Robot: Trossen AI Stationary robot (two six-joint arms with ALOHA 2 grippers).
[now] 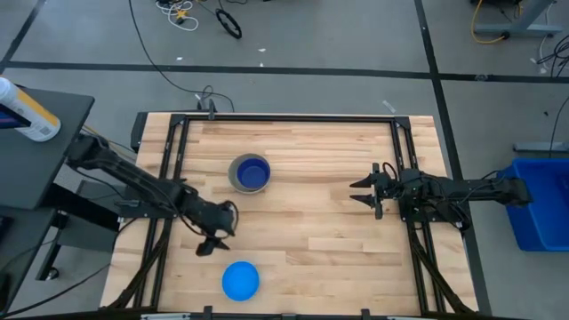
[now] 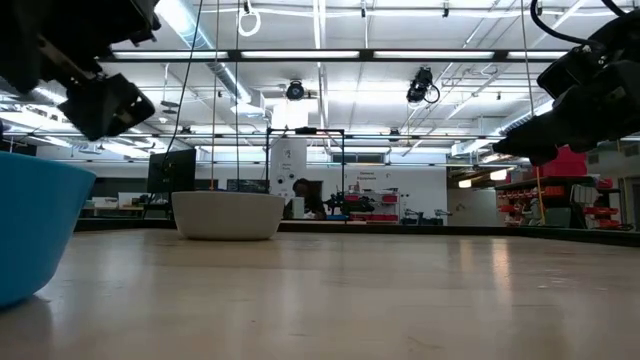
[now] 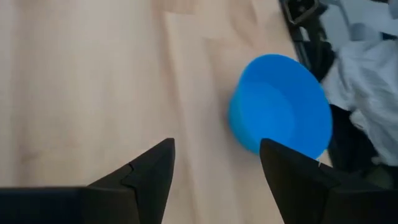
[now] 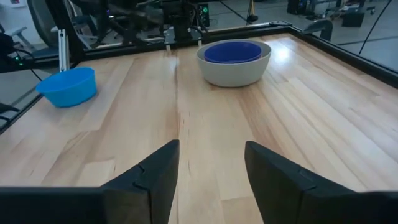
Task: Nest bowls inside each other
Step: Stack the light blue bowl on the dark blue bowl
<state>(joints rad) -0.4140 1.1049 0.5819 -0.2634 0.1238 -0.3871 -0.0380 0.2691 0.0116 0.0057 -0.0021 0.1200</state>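
A grey bowl [image 1: 250, 172] stands upright on the table's far middle with a dark blue bowl [image 1: 253, 173] nested inside it. A bright light blue bowl [image 1: 240, 280] stands upright near the front edge. My left gripper [image 1: 220, 233] hovers open just left of and beyond the light blue bowl [image 3: 280, 112], slanting down toward it, with nothing between its fingers. My right gripper [image 1: 357, 192] waits open at the table's right side, pointing toward the grey bowl [image 4: 234, 65] and holding nothing.
A black frame [image 1: 178, 133] borders the wooden table on the left, far and right sides. Bare wood lies between the two bowl spots and across the table's middle. A blue bin [image 1: 538, 204] stands off the table to the right.
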